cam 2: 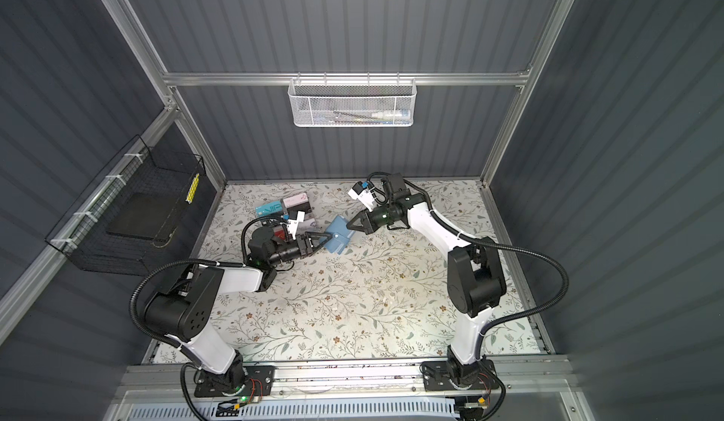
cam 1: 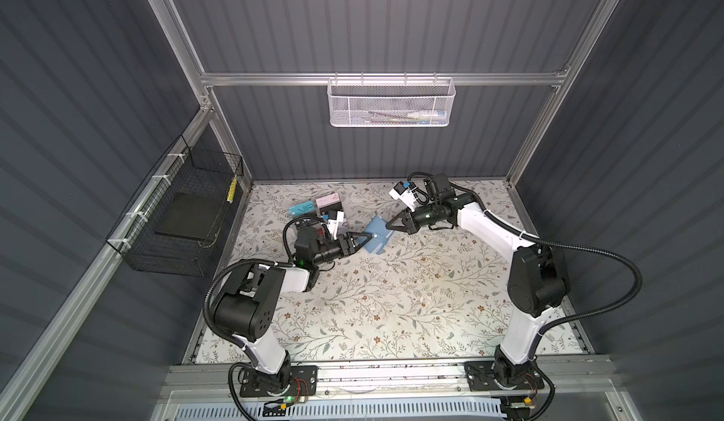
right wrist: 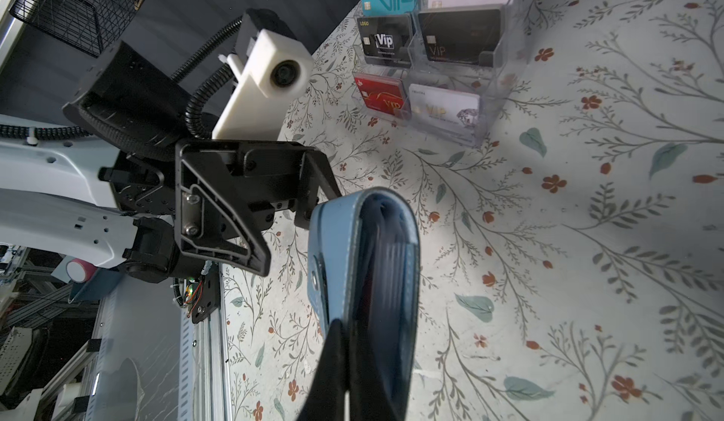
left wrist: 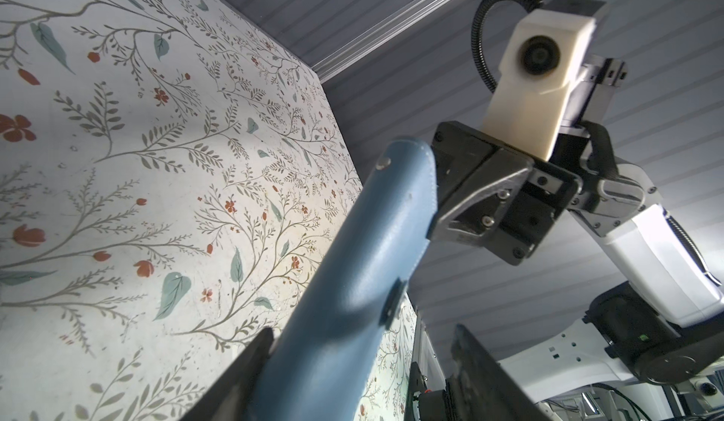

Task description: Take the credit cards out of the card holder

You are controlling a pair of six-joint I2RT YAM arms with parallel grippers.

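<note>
**Two arms on the wallet, just off the card rack**

The wallet (cam 1: 377,238) hangs between both arms, just beside the clear card rack (cam 1: 316,212), on the rack's side that faces the right arm. It looks lifted clear of the floral table (cam 1: 391,301).

The right gripper (cam 1: 390,227) is clamped hard on the wallet end farther from the rack. The left gripper (cam 1: 364,238) comes in from the rack side, jaws part open and astride the nearer end. In the left wrist view one finger (left wrist: 243,368) lies against the leather and the other stands off with a gap.

The wallet is folded, with dark sleeves showing inside the fold (right wrist: 386,266). The cards themselves are too blurred to pick out.

This looks like a handover, the left gripper taking the wallet from the right. The left jaws should take both flaps together, not a single flap. The right hand needs to hold firm until the left jaws have closed, then let go, and the left wrist should stay off the rack behind it.
</note>
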